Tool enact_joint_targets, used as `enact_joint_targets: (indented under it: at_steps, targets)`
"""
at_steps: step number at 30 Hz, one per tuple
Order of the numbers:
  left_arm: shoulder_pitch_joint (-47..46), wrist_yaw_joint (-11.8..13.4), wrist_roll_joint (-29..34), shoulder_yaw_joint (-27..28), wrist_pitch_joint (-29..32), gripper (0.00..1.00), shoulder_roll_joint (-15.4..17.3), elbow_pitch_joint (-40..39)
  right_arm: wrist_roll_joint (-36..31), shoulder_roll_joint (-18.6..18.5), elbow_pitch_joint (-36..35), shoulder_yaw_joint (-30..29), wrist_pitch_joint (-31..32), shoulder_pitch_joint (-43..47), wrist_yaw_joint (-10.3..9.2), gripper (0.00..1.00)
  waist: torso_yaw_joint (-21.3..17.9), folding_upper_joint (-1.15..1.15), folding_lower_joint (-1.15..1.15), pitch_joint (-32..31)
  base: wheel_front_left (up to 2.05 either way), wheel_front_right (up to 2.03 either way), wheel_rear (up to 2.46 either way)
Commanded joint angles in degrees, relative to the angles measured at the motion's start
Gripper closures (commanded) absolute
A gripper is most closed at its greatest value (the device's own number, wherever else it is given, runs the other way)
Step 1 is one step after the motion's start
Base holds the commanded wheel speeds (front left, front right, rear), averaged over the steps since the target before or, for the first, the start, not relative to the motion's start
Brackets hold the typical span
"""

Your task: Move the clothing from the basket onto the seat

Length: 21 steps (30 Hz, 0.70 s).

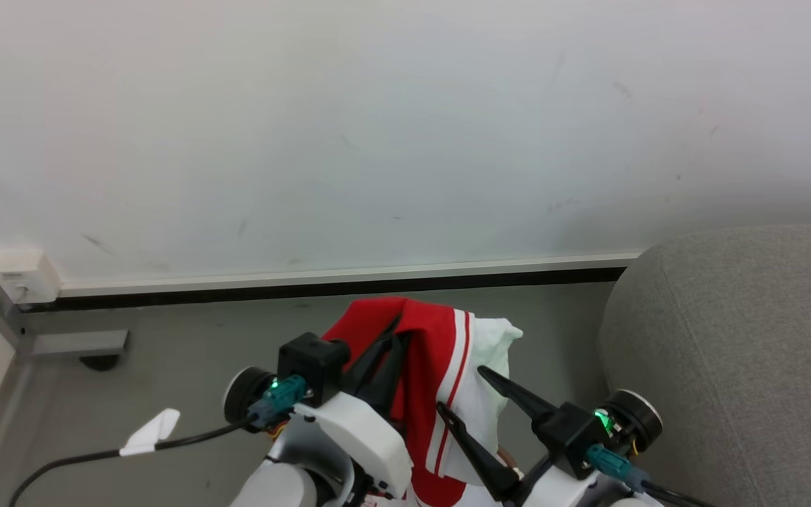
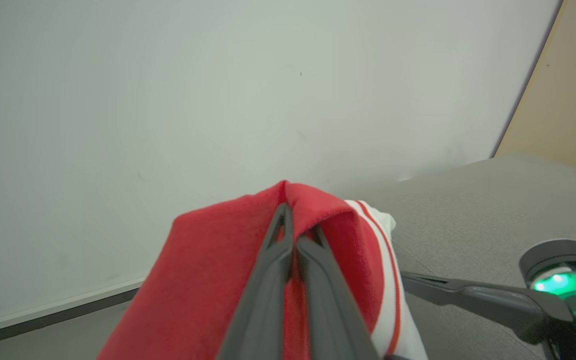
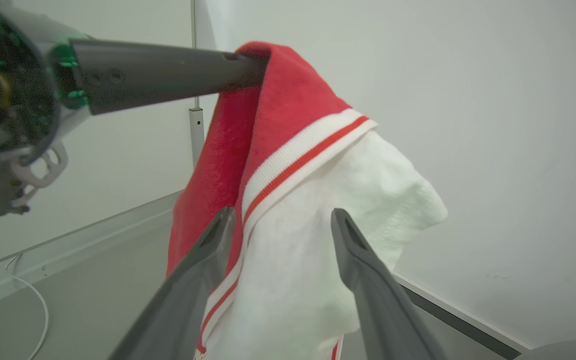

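Seat (image 1: 743,338) on the right, clothing (image 1: 426,352) dangling in the air just left of it
Red body, white panel, striped trim; looks soft, light and floppy, so pinch a top fold. Left gripper (image 2: 293,220) is clamped on that red fold, right gripper (image 1: 460,389) spread wide, holding nothing.

Soft red-and-white fabric clothing (image 1: 423,352) hangs from the left gripper (image 1: 395,336) above the grey floor (image 1: 187,352), left of the large grey upholstered seat (image 1: 729,338).
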Motion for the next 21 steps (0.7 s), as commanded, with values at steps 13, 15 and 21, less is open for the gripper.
enact_joint_targets:
  at_steps: [13, 15, 21]
  targets:
    - [-2.5, -1.4, -1.1, -3.6, 0.0, 1.00, -2.2, 0.1, 3.4, 4.6, 24.2, 3.5, -5.6, -14.0, -0.12, 1.00, 3.1, 0.00, 0.00, 0.5, 0.00, 0.00, 0.00]
    - [-2.5, -1.3, -1.3, -3.7, -0.1, 1.00, -2.2, 0.5, 5.9, 4.5, 25.1, 5.0, -6.9, -14.9, -0.12, 1.00, 3.2, 0.00, 0.00, 0.4, 0.00, 0.00, 0.00]
    - [-2.3, -0.9, -1.6, -3.4, -0.7, 1.00, -1.8, 0.9, 9.6, 4.5, 27.4, 7.8, -8.8, -16.6, -0.12, 1.00, 2.9, 0.00, 0.00, 0.5, 0.00, 0.00, 0.00]
